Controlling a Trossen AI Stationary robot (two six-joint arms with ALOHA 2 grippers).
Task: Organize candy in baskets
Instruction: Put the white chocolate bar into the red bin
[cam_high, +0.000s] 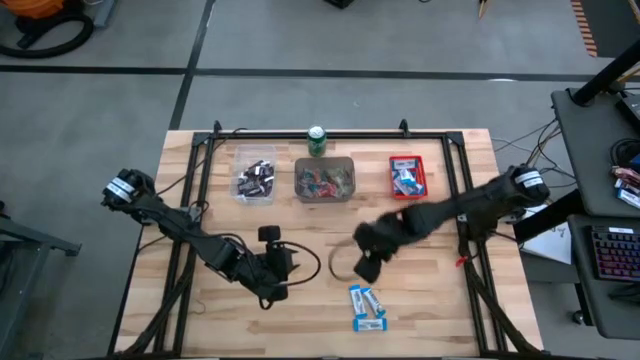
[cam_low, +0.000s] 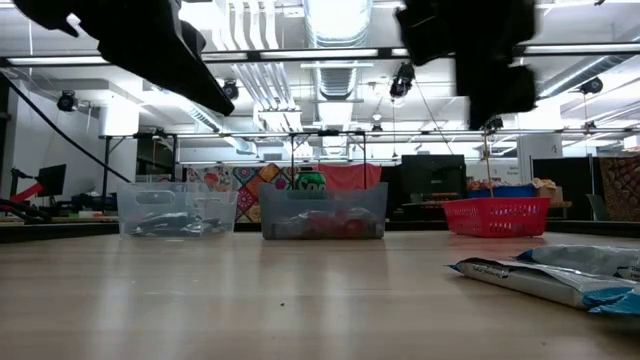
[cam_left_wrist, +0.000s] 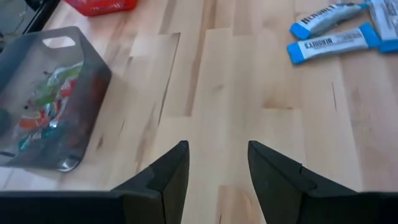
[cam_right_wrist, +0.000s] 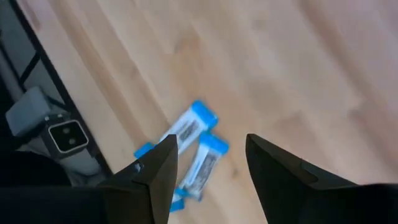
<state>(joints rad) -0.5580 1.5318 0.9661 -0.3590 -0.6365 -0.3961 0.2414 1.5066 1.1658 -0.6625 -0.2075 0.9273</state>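
- Nearest to the front edge of the table, three blue-and-white mini bars (cam_high: 367, 307) are seen lying close together on the bare wood, right of centre. They are the only candy left loose on the table.
- A little farther, the right gripper (cam_right_wrist: 208, 168) is held above the table, just beyond these bars; its fingers are released and nothing is held between them.
- On the left side, the left gripper (cam_left_wrist: 217, 177) waits low over the wood, also with fingers apart and empty.
- At the far side, three baskets are placed in a row: the clear basket (cam_high: 254, 176) with dark bars on the left, the grey basket (cam_high: 324, 180) with small coloured pieces in the middle, and the red basket (cam_high: 408, 176) with blue-and-white bars on the right.
- Behind the grey basket, a green can (cam_high: 317, 139) is standing.
- The step in hand is judged to be the pick-up of the remaining bars. For the next move, the right gripper must be lowered over one bar and closed, and the bar carried to the red basket.
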